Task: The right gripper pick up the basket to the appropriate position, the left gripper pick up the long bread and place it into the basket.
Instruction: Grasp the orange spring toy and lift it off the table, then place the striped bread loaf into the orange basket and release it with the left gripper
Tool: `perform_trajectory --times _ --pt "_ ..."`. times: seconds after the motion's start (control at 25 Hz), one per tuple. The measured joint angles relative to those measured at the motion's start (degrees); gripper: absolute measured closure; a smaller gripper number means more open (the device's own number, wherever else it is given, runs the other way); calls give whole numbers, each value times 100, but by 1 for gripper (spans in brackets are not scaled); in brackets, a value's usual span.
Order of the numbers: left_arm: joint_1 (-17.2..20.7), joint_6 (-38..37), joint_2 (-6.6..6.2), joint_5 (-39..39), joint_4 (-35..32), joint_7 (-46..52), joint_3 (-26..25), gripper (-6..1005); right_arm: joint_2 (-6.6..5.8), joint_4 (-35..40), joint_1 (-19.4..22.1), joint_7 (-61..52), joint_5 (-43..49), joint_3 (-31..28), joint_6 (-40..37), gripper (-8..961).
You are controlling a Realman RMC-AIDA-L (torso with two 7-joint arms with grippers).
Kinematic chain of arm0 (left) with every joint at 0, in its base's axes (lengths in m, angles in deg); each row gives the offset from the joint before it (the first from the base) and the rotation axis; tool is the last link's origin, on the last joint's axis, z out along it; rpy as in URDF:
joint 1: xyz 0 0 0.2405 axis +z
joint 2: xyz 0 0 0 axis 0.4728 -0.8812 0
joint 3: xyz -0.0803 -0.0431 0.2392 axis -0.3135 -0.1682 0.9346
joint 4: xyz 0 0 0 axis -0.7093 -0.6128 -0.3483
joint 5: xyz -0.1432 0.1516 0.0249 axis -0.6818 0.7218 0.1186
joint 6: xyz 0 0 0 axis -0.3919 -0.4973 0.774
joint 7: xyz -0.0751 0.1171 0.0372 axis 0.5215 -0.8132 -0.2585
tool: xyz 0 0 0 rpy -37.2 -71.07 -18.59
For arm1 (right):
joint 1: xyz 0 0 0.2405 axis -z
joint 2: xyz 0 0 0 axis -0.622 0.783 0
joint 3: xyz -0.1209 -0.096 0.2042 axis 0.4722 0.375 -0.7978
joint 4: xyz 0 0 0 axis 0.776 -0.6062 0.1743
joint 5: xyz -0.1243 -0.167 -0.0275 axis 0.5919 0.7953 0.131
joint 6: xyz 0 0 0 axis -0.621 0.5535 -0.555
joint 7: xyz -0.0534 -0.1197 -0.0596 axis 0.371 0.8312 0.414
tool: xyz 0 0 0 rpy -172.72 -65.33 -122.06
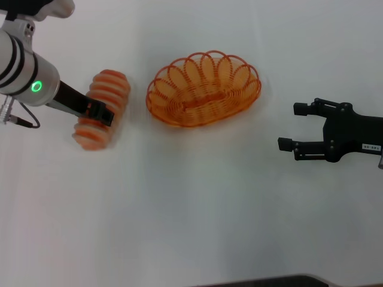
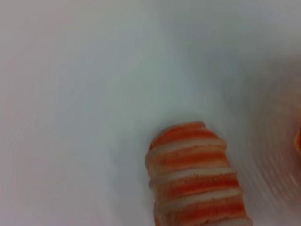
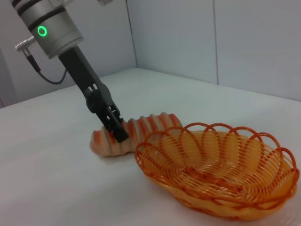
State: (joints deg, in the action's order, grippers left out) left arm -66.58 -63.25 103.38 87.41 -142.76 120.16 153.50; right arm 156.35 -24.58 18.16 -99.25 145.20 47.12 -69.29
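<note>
Head view, upper left of frame: the left gripper [image 1: 100, 112] reaches down onto the long bread [image 1: 103, 109], its black fingers straddling the loaf's middle; the right wrist view shows a fingertip [image 3: 118, 132] pressed against the striped crust, so the claw pinches the loaf, which lies on the table [image 1: 191, 215]. A green ring light [image 1: 36, 86] glows on the silver-grey wrist section.

Upper centre: the basket [image 1: 203, 89], oval orange wire with a scalloped rim, stands just beside the loaf without touching it, and holds nothing.

Right edge, mid-height: the right gripper [image 1: 293, 127] hovers well apart from the basket, fingers spread. A small white label [image 1: 371, 146] sits on its body; the characters are too small to read.

Left wrist view: only one rounded end of the loaf [image 2: 193, 179] shows, at lower centre.

Surface: plain white and matte. Right wrist view: pale panelled walls [image 3: 225, 42] rise behind the table.
</note>
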Motion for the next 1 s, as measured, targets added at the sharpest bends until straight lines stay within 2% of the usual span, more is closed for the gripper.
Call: perform_trajectory --times 0.36,0.72,0.88,1.0 --pt "-22 23 -12 -48 -48 -189 -30 485 0 0 -1 -12 -10 -16 0 12" --pt "-111 61 -29 -61 -130 -497 -301 563 0 0 -50 -79 -5 -12 2 12" --pt "-179 12 -30 -84 -394 -787 -545 598 0 0 -66 -88 -3 -10 4 12" --pt "-204 -118 -34 -441 -727 -1532 -692 627 -5 0 -73 -90 -1 -2 7 12"
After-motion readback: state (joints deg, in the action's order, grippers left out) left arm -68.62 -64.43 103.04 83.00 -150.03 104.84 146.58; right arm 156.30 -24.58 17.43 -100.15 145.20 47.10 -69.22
